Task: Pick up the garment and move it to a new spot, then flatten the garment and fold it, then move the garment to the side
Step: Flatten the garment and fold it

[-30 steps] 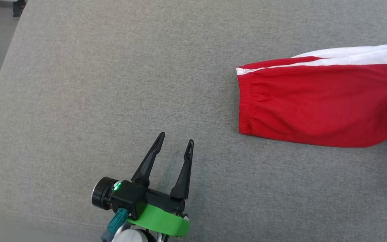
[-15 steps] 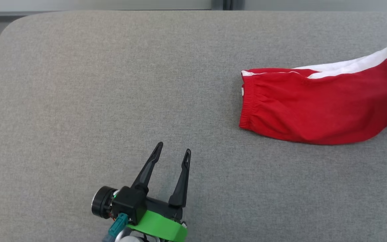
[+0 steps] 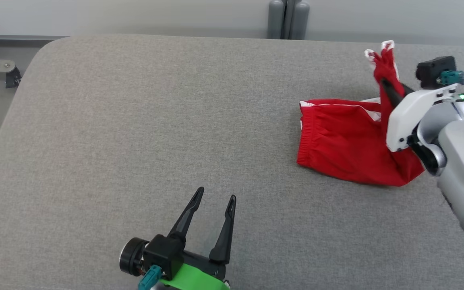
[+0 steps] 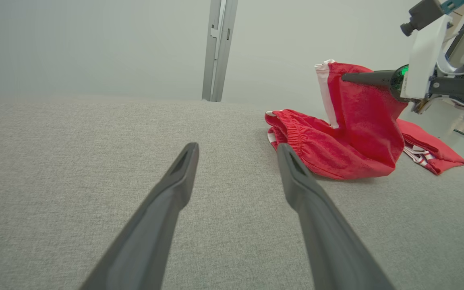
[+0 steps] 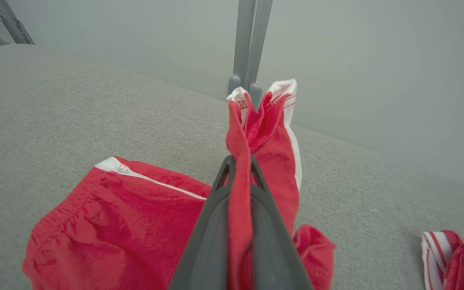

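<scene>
The fingers point(image 3: 187, 213) of the left gripper point(image 3: 216, 193) are standing wide apart and holding nothing; they are pointing away from the robot over the near part of the grey padded table point(image 3: 95, 121), well to the left of the cloth; in the left wrist view the same gripper point(image 4: 237, 147) is showing bare grey fabric between its tips. A grey post point(image 3: 288, 20) is standing behind the table's far edge. Further right, the red shorts point(image 3: 336, 141) are lying on the right part of the table, their gathered waistband facing left and a white stripe running along the far side; one corner is being lifted clear of the table while the rest is lying on the surface. The right gripper point(image 3: 383, 82) is pinching that raised corner, its fingers closed tight on the red cloth, with the white-edged hem poking out above the tips; the right wrist view is showing the fold clamped between them point(image 5: 240, 159). At the far right, a smaller bunch of red and white cloth point(image 4: 429, 149) is lying on the table just beside the shorts; I cannot tell whether it is part of them.
</scene>
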Available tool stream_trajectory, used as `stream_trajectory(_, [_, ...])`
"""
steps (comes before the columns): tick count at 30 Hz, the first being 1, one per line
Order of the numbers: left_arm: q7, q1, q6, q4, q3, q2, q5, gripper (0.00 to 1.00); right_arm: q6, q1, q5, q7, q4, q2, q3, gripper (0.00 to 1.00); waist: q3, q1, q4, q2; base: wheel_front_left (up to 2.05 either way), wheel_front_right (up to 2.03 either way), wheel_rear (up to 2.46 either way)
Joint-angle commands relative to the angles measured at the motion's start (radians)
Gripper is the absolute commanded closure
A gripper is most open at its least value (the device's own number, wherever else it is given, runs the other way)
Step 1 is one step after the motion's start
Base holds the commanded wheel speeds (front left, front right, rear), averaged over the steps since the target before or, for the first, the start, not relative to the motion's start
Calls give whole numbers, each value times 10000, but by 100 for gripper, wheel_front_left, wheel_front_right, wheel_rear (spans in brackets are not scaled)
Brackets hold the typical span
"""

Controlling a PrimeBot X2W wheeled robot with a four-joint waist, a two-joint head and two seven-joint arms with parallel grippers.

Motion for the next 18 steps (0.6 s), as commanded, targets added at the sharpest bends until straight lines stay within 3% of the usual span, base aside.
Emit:
stream_trajectory(1, [0, 190, -2, 51, -21, 19, -31, 0, -12, 174, -120, 56, -106, 324, -138, 100, -136, 0, 292, 0, 0, 0, 0])
stream_trajectory(13, [1, -2, -11, 257, -256, 19, -233, 0, -10, 852, -766, 513, 260, 2605, -446, 97, -96, 0, 790, 0, 0, 0, 0])
stream_trajectory(14, [0, -17, 6, 253, -235, 19, -236, 0, -12, 887, -743, 458, 229, 2686, -446, 56, -85, 0, 776, 0, 0, 0, 0])
stream_trajectory(15, [1, -19, 27, 245, -187, 19, -240, 0, -12, 902, -741, 369, 172, 2759, -445, 0, -78, 0, 731, 0, 0, 0, 0])
stream_trajectory(18, [1, 80, 64, 248, -56, 19, -197, 0, -12, 999, -559, -90, -346, 2827, -485, 0, -173, 0, 456, 0, 0, 0, 0])
